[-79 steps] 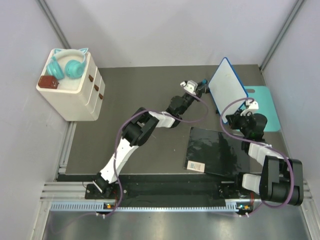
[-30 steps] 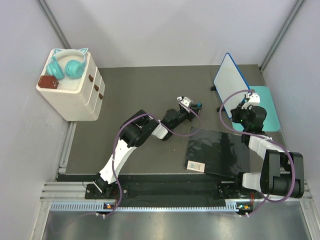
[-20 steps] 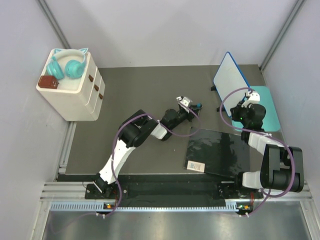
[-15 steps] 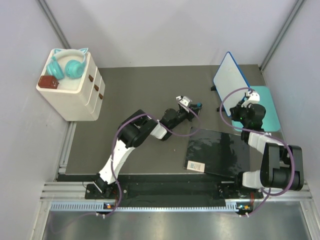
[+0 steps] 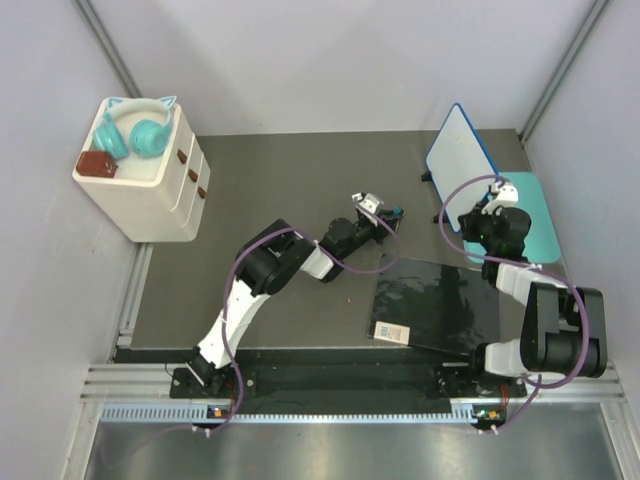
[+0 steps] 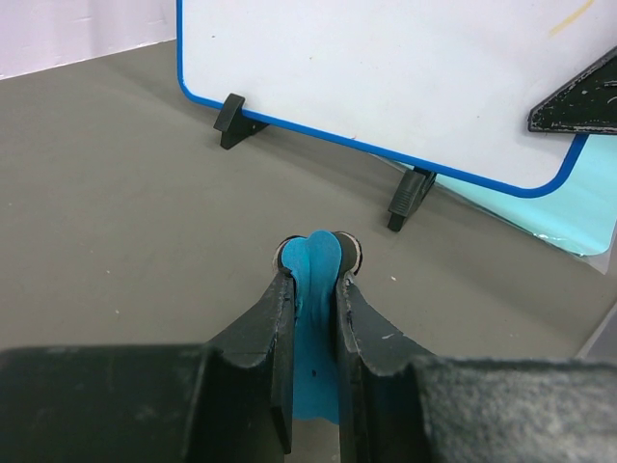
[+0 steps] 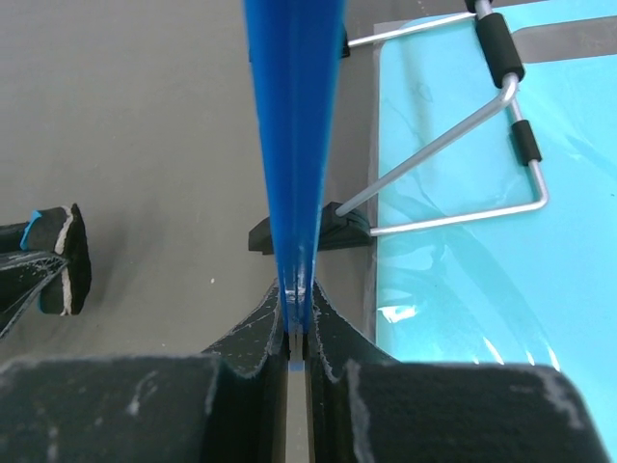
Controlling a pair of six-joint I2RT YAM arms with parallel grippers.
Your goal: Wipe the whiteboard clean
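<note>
The whiteboard (image 5: 455, 150) stands upright on small black feet at the back right, white with a blue rim. In the left wrist view it (image 6: 405, 68) fills the top, with a faint yellow mark at its upper right. My right gripper (image 5: 489, 207) is shut on its near edge; the right wrist view shows the blue rim (image 7: 294, 145) pinched between the jaws (image 7: 296, 311). My left gripper (image 5: 391, 214) is shut on a blue eraser (image 6: 313, 289) and hovers low over the table, a short way in front of the board, not touching it.
A teal mat (image 5: 535, 215) lies under and behind the board, with the wire stand (image 7: 501, 116) on it. A glossy black sheet (image 5: 435, 305) lies near the front right. A white drawer unit (image 5: 150, 190) with teal headphones (image 5: 130, 130) stands at the back left.
My left gripper has drawn back from the board face toward the table's middle, with the eraser in it. The board has swung more upright in my right gripper. Little motion in the last second.
</note>
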